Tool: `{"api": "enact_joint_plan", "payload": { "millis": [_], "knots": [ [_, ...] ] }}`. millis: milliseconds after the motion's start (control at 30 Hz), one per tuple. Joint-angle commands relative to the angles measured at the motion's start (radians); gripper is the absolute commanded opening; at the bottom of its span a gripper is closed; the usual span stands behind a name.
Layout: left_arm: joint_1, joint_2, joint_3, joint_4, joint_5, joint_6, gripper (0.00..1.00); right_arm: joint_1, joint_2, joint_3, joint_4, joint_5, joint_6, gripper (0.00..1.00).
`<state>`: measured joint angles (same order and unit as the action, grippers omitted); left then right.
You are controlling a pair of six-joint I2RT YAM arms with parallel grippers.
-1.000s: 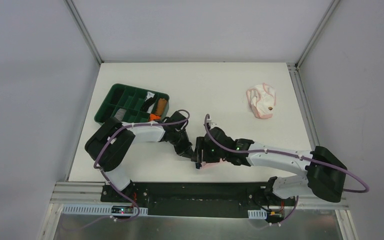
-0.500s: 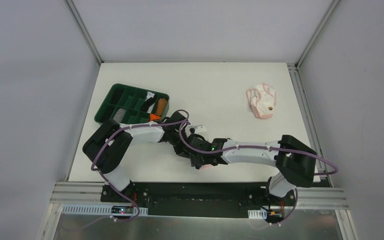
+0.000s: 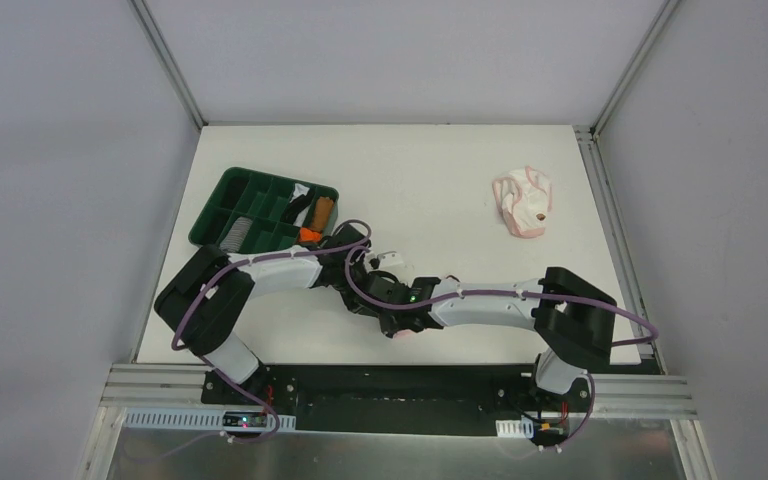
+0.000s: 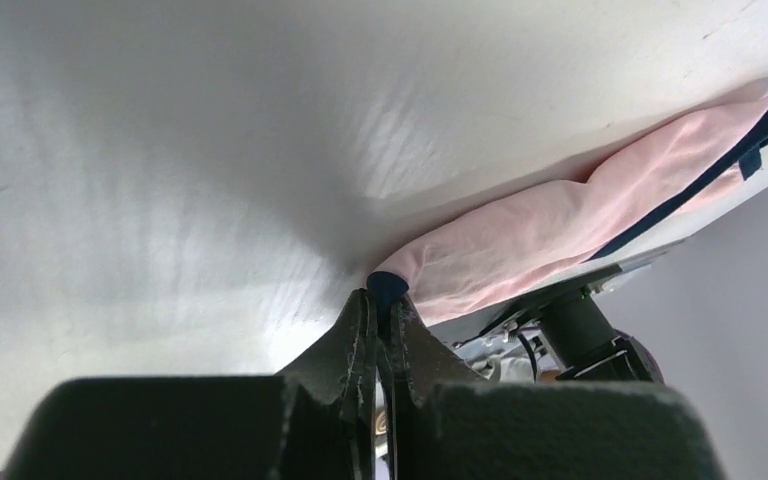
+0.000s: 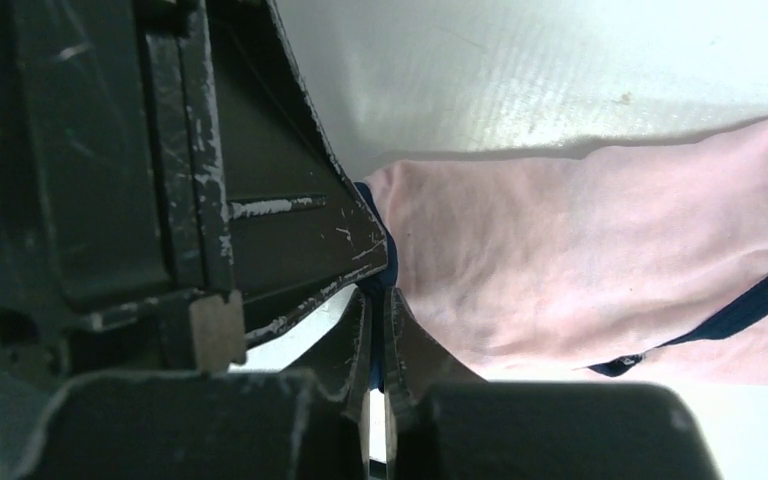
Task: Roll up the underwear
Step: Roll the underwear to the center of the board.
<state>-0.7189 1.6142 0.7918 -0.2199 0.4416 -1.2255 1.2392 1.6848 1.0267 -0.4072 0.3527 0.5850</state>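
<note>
Top view: pink underwear (image 4: 560, 225) mostly hidden under the arms, near table's (image 3: 440, 170) front edge. Wrist views: its navy hem (image 4: 388, 288) is clamped by left gripper (image 4: 380, 308) and right gripper (image 5: 380, 305), jaws nearly touching.

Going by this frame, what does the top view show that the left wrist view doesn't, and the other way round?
Top only: the green tray at left and the pale briefs at far right. Left wrist only: the left gripper shut on the navy edge of the pink briefs. Both: the white table and the pink briefs, though from above only a sliver shows beneath the arms.
</note>
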Motion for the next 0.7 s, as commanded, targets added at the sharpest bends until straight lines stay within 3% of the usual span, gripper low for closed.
{"api": "enact_joint_plan", "payload": {
  "millis": [0, 400, 667],
  "knots": [
    [-0.007, -0.114, -0.036, -0.058, -0.037, -0.018, 0.0, -0.007, -0.014, 0.002, 0.082, -0.059, -0.071, 0.0],
    [0.021, -0.312, -0.146, -0.126, -0.144, -0.099, 0.0, -0.018, 0.029, 0.032, 0.233, -0.242, -0.207, 0.0],
    [0.037, -0.389, -0.128, -0.162, -0.174, -0.101, 0.27, -0.089, -0.033, -0.116, 0.393, -0.405, -0.063, 0.0]
  ]
}}
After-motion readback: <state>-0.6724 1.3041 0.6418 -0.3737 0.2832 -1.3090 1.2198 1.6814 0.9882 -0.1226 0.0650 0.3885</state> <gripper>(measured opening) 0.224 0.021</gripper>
